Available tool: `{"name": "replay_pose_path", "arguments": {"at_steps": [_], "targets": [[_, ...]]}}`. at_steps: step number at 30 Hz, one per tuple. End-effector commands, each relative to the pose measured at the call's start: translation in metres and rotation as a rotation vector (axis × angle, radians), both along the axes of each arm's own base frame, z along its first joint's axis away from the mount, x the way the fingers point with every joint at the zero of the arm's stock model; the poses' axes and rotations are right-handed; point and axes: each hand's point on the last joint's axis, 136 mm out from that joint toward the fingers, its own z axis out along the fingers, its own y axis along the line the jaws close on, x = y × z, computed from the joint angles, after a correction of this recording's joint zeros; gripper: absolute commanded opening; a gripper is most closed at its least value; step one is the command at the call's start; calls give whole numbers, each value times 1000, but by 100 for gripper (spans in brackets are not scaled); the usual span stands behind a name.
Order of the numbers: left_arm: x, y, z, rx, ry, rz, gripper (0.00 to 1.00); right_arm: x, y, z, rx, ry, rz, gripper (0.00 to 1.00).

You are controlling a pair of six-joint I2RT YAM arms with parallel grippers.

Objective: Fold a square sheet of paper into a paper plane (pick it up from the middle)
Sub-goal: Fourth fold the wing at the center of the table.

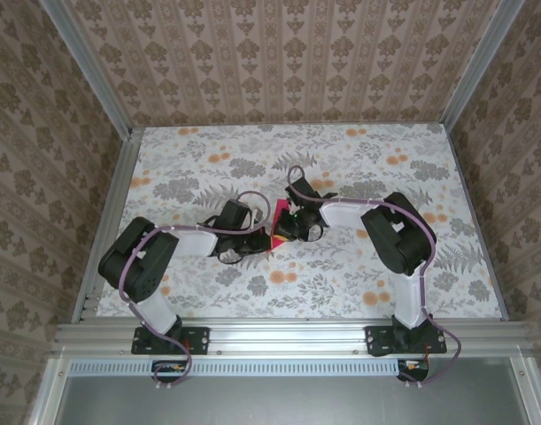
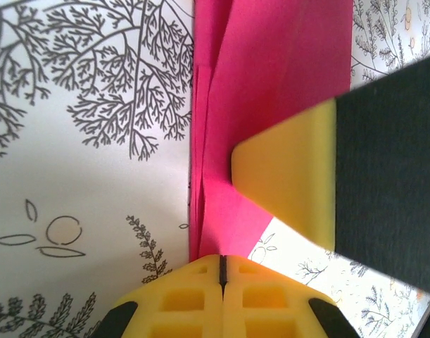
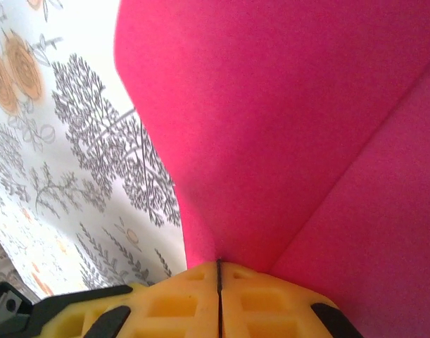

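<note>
The square sheet of paper (image 1: 276,225) is bright magenta, folded into several layers, and lying on the middle of the table between both arms. In the left wrist view my left gripper (image 2: 222,259) is shut on the paper's (image 2: 271,84) lower edge, where stacked folded edges run up the left side. The yellow finger of my right gripper (image 2: 285,184) presses on the same paper from the right. In the right wrist view my right gripper (image 3: 219,266) is slightly open on the paper (image 3: 285,127) beside a diagonal crease. I cannot tell whether it has a paper plane's dart shape.
The table (image 1: 359,274) carries a floral cloth with grey leaves and orange flowers. Aluminium rails (image 1: 288,335) frame the near edge and sides, and patterned walls (image 1: 279,62) enclose the back and sides. Both arm bases stand at the near edge.
</note>
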Motion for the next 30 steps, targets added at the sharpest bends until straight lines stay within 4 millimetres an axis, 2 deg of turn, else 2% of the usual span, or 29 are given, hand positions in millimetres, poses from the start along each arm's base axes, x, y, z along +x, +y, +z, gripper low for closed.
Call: {"name": "replay_pose_path", "arguments": {"at_steps": [1, 5, 9, 14, 18, 22, 24, 30], "targets": [[-36, 25, -34, 109, 151, -15, 0, 44, -34, -13, -102, -100, -94, 10], [-35, 24, -32, 104, 147, -20, 0, 61, -40, -4, -72, -134, -100, 12], [-33, 22, -28, 95, 141, -26, 0, 68, -39, 16, -36, -175, -67, 15], [-24, 14, -10, 64, 101, -37, 0, 60, -35, 40, 3, -221, -6, 20], [-11, 4, 22, 2, 34, -41, 1, 46, -37, 51, 22, -238, 12, 25], [2, 2, 52, -47, -35, -17, 13, 36, -45, 50, 16, -240, -6, 31], [7, 7, 59, -52, -58, 9, 20, 33, -46, 48, 20, -238, -11, 34], [16, 27, 58, -38, -64, 92, 32, 32, -39, 41, 60, -220, -9, 40]]}}
